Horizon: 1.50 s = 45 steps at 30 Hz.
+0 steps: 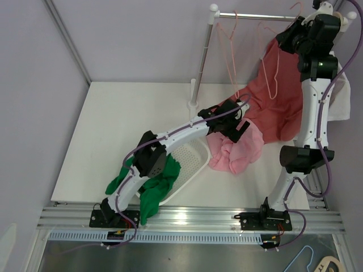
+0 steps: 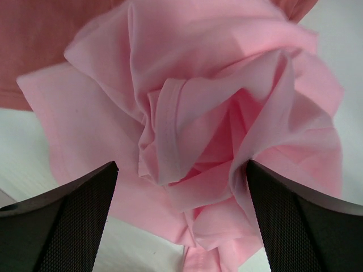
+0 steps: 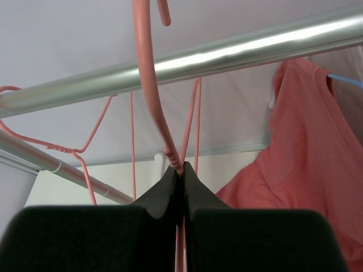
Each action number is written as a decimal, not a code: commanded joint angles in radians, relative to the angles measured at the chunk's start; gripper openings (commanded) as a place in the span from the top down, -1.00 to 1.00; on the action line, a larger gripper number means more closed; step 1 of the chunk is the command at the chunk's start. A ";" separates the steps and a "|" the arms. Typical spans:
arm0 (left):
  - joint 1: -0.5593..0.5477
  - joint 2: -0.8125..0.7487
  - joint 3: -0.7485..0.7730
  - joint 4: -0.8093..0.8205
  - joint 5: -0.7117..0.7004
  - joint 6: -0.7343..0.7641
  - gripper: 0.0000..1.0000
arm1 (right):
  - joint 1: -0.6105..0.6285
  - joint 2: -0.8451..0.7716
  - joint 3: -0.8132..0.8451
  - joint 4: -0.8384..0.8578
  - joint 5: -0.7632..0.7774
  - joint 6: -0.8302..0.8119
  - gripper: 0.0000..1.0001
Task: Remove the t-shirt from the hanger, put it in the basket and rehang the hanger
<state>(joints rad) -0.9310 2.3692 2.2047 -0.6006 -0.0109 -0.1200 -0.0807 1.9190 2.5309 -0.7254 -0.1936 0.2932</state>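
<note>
Left fingers [image 2: 74,221] gape over the freed pink t-shirt [image 2: 215,113]; right fingers [image 3: 156,201] pinch the hanger [image 3: 148,85], probably released next.

My left arm [image 1: 170,136] reaches from its base at the near edge forward and to the right, elbow raised, forearm sloping low over the table. My left gripper [image 1: 235,127] points downward; in the left wrist view its jaws stand wide apart [image 2: 181,170], with both dark textured fingers [image 2: 74,218] at the frame's lower corners and nothing clamped between them. My right arm [image 1: 313,113] stands nearly upright from its base, stretched high, with the wrist bent to the left at the top. My right gripper [image 1: 285,38] is closed [image 3: 182,170], its pads pressed together on the twisted neck of a pink hanger [image 3: 148,85].
</note>
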 commanded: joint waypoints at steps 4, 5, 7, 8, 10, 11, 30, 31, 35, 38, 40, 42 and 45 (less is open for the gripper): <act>0.020 0.050 0.026 -0.079 0.095 0.000 -0.99 | 0.016 0.024 0.005 0.095 -0.024 0.000 1.00; 0.020 0.068 0.032 -0.077 0.098 0.002 -0.99 | 0.018 0.029 0.005 0.104 -0.024 0.000 1.00; 0.020 0.079 0.056 -0.091 0.100 0.000 -0.99 | 0.022 0.049 0.014 0.127 -0.029 -0.002 1.00; 0.021 0.081 0.058 -0.088 0.114 0.000 -0.99 | 0.022 0.055 0.019 0.133 -0.029 -0.002 1.00; 0.021 0.084 0.064 -0.096 0.149 0.000 -0.99 | 0.024 0.075 0.038 0.141 -0.032 0.000 1.00; 0.021 0.094 0.087 -0.106 0.157 0.002 -0.99 | 0.025 0.081 0.040 0.141 -0.030 0.003 1.00; 0.021 0.183 0.222 -0.315 0.293 0.011 -0.23 | 0.044 0.171 -0.068 0.136 -0.058 0.004 1.00; 0.021 0.193 0.228 -0.321 0.299 0.010 -0.05 | 0.047 0.155 -0.098 0.142 -0.056 0.000 1.00; 0.021 0.193 0.202 -0.320 0.310 0.000 0.99 | 0.056 0.058 -0.233 0.187 -0.055 -0.008 1.00; 0.021 0.139 0.124 -0.260 0.310 -0.009 0.99 | 0.056 -0.008 -0.293 0.189 -0.066 -0.012 1.00; 0.021 0.063 0.039 -0.229 0.305 -0.020 0.99 | 0.058 -0.050 -0.323 0.185 -0.072 -0.020 1.00; 0.021 -0.011 -0.011 -0.173 0.302 -0.032 0.99 | 0.056 -0.081 -0.345 0.185 -0.064 -0.023 1.00; 0.021 -0.177 -0.117 -0.130 0.273 -0.041 0.99 | 0.050 -0.124 -0.360 0.190 -0.067 -0.032 0.85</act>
<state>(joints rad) -0.9085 2.4023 2.1265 -0.7898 0.2653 -0.1349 -0.0338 1.8629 2.1849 -0.4831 -0.2375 0.2832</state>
